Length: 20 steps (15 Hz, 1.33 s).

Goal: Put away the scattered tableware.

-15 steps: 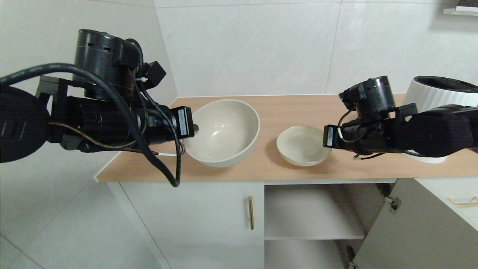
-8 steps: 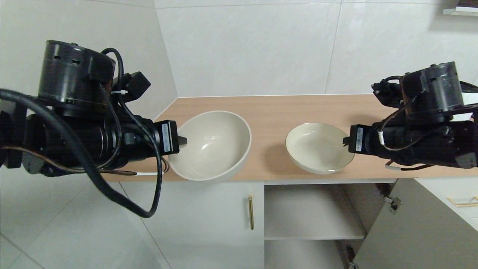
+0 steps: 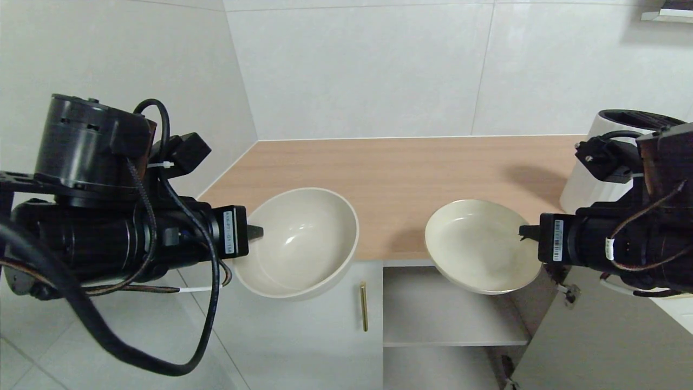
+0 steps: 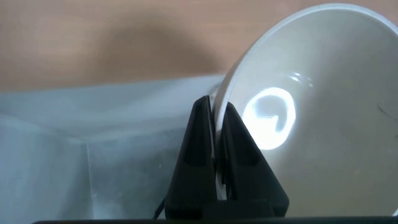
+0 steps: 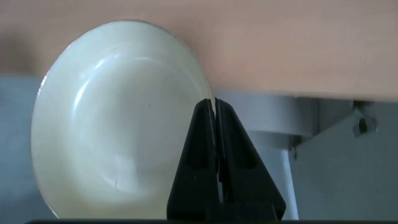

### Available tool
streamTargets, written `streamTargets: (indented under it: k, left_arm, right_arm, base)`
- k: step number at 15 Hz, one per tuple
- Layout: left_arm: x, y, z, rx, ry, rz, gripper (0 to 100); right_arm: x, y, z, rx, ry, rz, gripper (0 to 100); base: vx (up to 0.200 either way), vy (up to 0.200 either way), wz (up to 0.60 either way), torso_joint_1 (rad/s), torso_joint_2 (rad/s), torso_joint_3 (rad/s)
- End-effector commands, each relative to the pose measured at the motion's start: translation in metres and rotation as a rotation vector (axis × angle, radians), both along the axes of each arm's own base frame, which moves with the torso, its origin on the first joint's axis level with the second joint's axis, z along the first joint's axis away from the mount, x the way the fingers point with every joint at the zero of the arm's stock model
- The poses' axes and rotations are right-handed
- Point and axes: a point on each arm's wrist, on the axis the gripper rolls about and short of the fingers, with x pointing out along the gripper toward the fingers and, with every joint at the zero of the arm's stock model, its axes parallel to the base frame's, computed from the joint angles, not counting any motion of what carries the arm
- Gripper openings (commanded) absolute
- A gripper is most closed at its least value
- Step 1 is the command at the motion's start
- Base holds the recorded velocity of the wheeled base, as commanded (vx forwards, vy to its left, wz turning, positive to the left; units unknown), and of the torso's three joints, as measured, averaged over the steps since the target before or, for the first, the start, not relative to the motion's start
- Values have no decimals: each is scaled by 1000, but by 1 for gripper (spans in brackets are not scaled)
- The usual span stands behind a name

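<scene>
White tiled walls back a wooden countertop. Under its front edge you have an open cupboard with one shelf across it and its door swung out to the right. Your right gripper is pinched onto the rim of the shallow bowl. That bowl hangs tilted in the air, and in the head view it lies across the counter's edge and the top of the opening. Your left gripper is clamped the same way on the rim of the deep bowl, held up before the closed door with the gold handle. The opening seems to lie just below the shallow bowl and off to the right of the deep one, so I judge your right arm the nearer. A white ribbed container stands at the counter's right end.
</scene>
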Motion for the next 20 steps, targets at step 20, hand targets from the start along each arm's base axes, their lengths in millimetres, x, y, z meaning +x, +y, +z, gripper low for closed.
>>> streamTargets:
  k: [20]
  left_arm:
    - [7, -7, -13, 22, 45, -11, 0]
  right_arm:
    - [15, 3, -28, -57, 91, -26, 0]
  base:
    - [-50, 0, 0, -8, 22, 15]
